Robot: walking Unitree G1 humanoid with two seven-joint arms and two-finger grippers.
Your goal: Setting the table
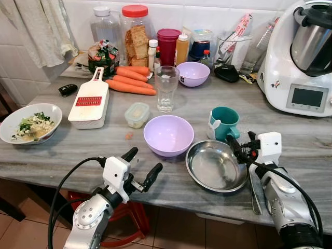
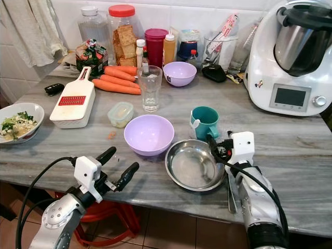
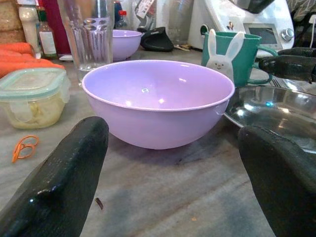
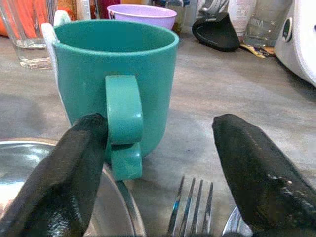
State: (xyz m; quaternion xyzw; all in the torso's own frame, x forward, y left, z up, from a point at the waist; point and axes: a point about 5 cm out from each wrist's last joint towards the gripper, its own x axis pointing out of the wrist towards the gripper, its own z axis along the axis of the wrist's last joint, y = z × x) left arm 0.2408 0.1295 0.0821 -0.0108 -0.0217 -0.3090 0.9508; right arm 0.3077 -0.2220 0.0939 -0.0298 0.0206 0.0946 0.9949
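Grey marble counter, pretty cluttered.
Left gripper, fingers spread wide, sits near the big lilac plastic bowl; right gripper, jaws wide too, hovers over the round steel dish, by the teal mug.

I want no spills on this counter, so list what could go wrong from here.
The right end effector, open, points at the teal mug; a push instead of a grip could tip it toward the steel bowl. The fork lies under that arm and may get dragged. The left end effector, open, could shove the purple bowl into the glass.
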